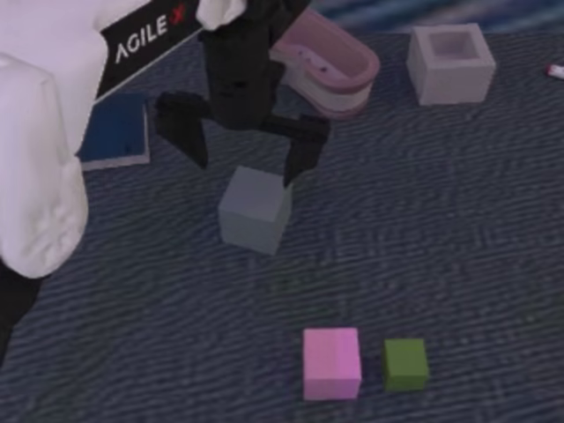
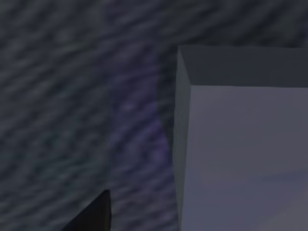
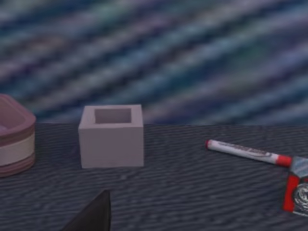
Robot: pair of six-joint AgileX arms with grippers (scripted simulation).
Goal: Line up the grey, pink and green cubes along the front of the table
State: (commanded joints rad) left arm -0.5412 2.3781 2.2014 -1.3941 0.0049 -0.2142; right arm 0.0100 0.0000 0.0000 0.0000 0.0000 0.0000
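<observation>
The grey cube sits on the table left of centre. My left gripper hangs open just above its far side, one finger out to each side and nothing between them. In the left wrist view the cube fills the right part of the frame close up beside one dark finger. The pink cube and the smaller green cube stand side by side, slightly apart, near the front edge. My right gripper is outside the top view; one finger shows well off centre, so it is open and holds nothing.
At the back stand a pink oval tub, a hollow pale box and a blue book under my left arm. A red-capped marker lies at the far right, next to a small red and grey object.
</observation>
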